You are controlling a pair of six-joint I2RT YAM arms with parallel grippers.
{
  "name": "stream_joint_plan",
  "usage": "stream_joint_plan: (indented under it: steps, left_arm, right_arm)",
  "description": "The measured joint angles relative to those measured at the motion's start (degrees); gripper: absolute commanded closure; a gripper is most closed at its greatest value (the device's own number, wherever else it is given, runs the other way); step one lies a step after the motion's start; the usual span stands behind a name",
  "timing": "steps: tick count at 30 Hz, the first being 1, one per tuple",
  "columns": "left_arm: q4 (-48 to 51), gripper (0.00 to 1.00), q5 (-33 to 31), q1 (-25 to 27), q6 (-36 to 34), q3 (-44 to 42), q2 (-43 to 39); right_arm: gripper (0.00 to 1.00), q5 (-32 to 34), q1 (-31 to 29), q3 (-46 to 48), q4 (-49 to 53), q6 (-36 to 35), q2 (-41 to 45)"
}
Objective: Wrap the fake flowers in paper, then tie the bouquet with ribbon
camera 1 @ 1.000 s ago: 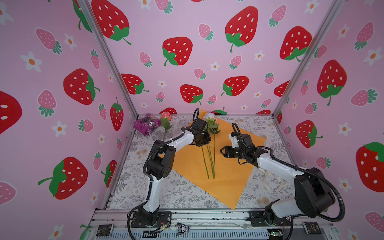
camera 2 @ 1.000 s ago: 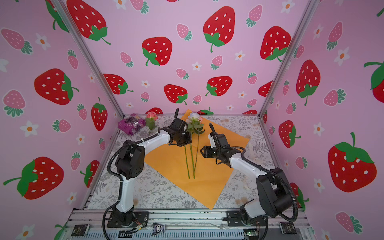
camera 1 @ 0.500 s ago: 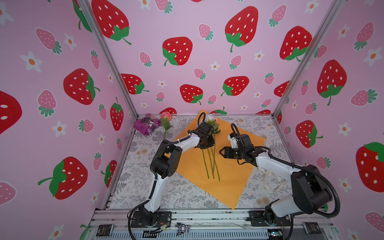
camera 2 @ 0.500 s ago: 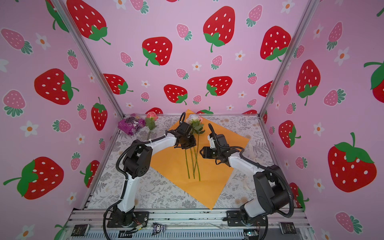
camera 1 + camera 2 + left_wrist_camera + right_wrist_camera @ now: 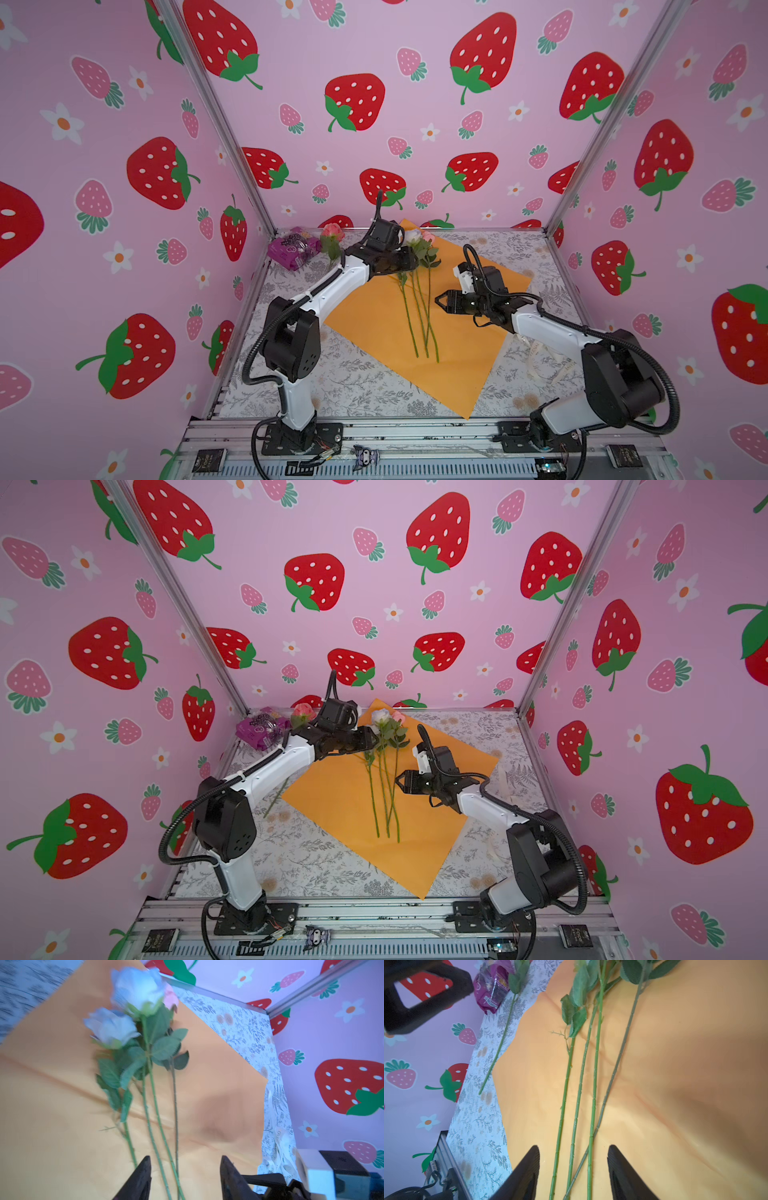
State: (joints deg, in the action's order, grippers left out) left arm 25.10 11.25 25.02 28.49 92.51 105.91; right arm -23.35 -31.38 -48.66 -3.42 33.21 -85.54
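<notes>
Bouquet: four fake roses [image 5: 420, 316] [image 5: 384, 796] lie close together on the orange wrapping paper. Their heads point to the far wall and their cut ends to the near edge.
Heads: two are white [image 5: 137, 987] and one is pink [image 5: 170, 998], with green leaves just below. The fourth head is hidden behind the others.
Stems: they are almost parallel. In the right wrist view a duller stem [image 5: 614, 1072] crosses the others toward the cut ends.
Wrapping paper [image 5: 374, 332] [image 5: 332, 808]: it lies flat and unfolded on the bench, turned cornerwise, with one corner far and one near.
Left fingers [image 5: 409, 262] [image 5: 368, 738] [image 5: 139, 1184]: they are apart, at the left side of the bouquet just below the leaves. In the wrist view three stems run between them and nothing is clamped. Whether they touch the paper cannot be told.
Right fingers [image 5: 442, 300] [image 5: 402, 781] [image 5: 527, 1176]: they are apart and empty, just right of the stems about halfway along, pointing left at them.
Loose rose [image 5: 332, 233] [image 5: 302, 712]: this pink one lies off the paper at the far left. Its stem [image 5: 500, 1043] rests on the bench and passes under the left arm.
Purple packet [image 5: 293, 249] [image 5: 259, 729]: it sits in the far left corner, just beside the loose rose's head.
Ribbon [image 5: 536, 357] [image 5: 280, 1147]: cream, it lies on the bench right of the paper, beside the right arm.
Bench [image 5: 365, 382]: it has a grey leaf print.
</notes>
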Motion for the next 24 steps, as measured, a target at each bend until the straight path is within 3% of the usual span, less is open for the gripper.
stream_joint_plan:
  steps: [6, 10, 15, 24]
  left_arm:
    - [7.54, 0.44, -1.97, -14.84, -9.49, -0.31, 2.25]
    - [14.71, 0.44, -2.71, -21.97, -15.04, 5.35, 9.29]
    - [21.42, 0.45, -4.04, -25.14, -19.34, 18.08, 19.45]
    - [27.85, 0.46, -7.69, -26.29, -24.79, 30.71, 30.36]
  right_arm:
    - [0.44, -2.95, -1.53, -0.52, -3.72, -0.13, -1.25]
    - [0.41, -3.63, -3.41, -2.89, -4.33, -0.52, -3.98]
    - [0.4, -1.84, -7.21, -8.76, -3.78, -2.75, -7.98]
    - [0.4, 4.33, -14.75, -21.59, -3.32, -5.2, -17.57]
